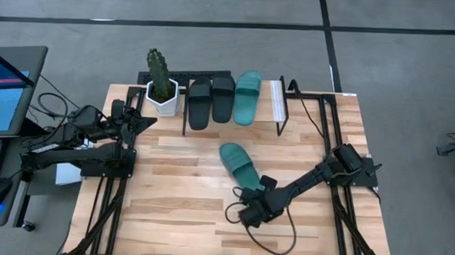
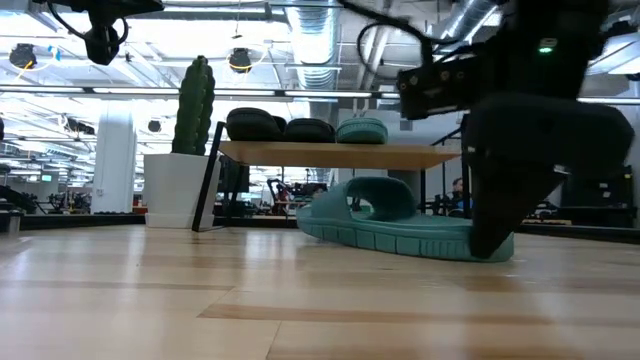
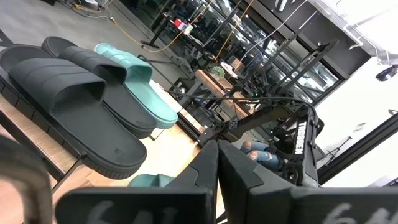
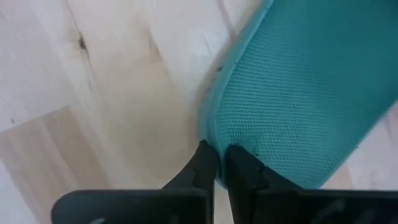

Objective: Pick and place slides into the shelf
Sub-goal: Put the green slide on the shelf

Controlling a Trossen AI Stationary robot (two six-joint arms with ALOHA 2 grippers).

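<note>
I have the right gripper (image 1: pixel 261 198) clamped on the heel rim of the last teal slide (image 1: pixel 240 163), flat on the counter (image 1: pixel 178 194). Pick step. Next: lift, carry far to the shelf (image 1: pixel 271 99). Left gripper (image 1: pixel 139 122) is closed, idle.

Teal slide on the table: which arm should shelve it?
Right. The right gripper is already shut on the heel edge of the loose teal slide. The left gripper waits shut near the cactus pot, away from it.

Robotics lab (open-plan): exposed ceiling ducts (image 2: pixel 320 40); more test rigs (image 3: pixel 205 68) beyond.
</note>
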